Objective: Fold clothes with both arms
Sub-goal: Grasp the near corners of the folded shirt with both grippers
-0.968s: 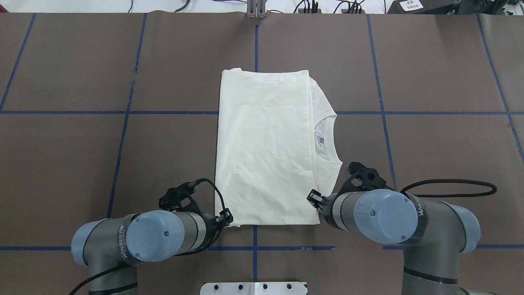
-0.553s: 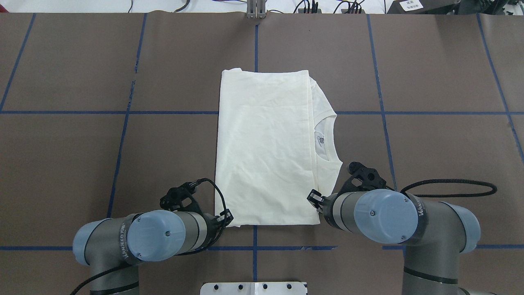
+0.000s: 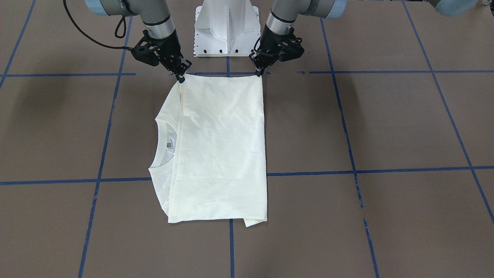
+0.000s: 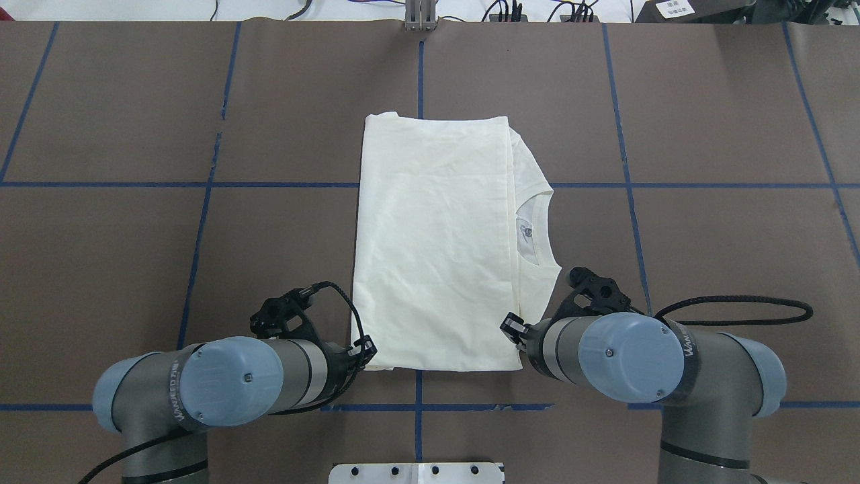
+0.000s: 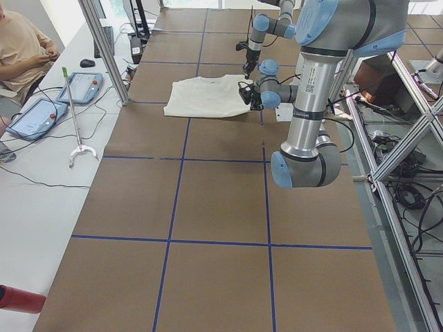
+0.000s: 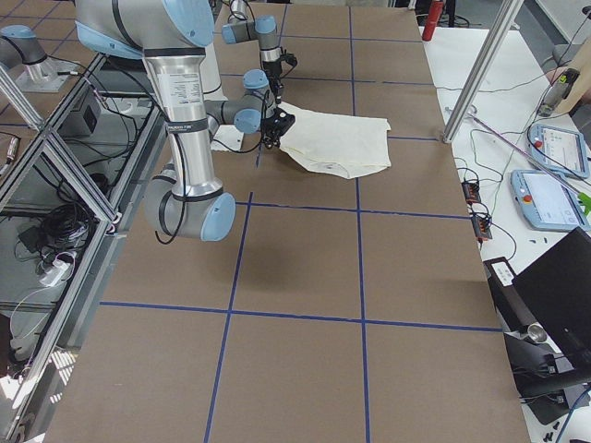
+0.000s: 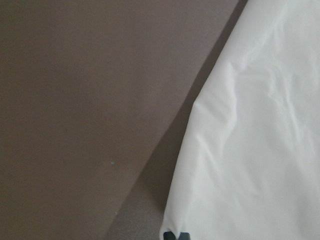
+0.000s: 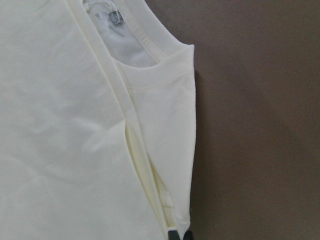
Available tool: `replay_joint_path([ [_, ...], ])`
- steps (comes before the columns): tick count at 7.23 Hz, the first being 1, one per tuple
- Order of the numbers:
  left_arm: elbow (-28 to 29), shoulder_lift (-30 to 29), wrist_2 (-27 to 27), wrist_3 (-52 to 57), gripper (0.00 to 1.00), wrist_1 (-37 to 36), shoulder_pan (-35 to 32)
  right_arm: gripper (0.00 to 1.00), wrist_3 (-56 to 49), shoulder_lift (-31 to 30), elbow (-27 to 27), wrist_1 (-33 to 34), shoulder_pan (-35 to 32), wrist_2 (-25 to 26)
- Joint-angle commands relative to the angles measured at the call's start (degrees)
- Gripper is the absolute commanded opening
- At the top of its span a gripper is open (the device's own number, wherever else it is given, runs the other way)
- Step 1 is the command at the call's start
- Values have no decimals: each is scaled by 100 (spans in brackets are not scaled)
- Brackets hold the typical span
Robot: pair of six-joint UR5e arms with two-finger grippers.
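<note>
At the near hem, both end effectors, left (image 4: 363, 351) and right (image 4: 512, 327), pinch the T-shirt (image 4: 433, 242).

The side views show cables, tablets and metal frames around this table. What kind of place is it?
Most likely a robotics lab or test cell. Two robot arms work on a T-shirt on a table taped into a blue grid; aluminium framing stands alongside, and a seated person has control tablets nearby.

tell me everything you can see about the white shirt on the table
The shirt is cream-white, thin wrinkled cotton-like fabric, folded into a long rectangle lying on the brown table with its near edge lifted. Its ribbed round neck with an inner label peeks out on the robot's right side. The left gripper and right gripper pinch its two nearest corners. No print shows.
</note>
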State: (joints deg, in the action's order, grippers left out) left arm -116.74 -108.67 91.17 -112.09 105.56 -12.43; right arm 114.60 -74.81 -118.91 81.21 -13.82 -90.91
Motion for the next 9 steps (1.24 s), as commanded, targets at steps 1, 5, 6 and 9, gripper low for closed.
replay_joint_path([
  [1,-419,241,-29,-93,0,-88,187,0,1,-59,-237,0,308,-6],
  [5,-947,13,-258,-736,0,-625,770,0,-7,-667,-1011,0,505,-14],
  [6,-869,-135,-258,-300,0,-625,264,0,-42,-640,-977,0,121,-32],
  [9,-27,-900,-223,1175,0,-625,-1039,0,-296,498,230,9,-1635,-1310],
])
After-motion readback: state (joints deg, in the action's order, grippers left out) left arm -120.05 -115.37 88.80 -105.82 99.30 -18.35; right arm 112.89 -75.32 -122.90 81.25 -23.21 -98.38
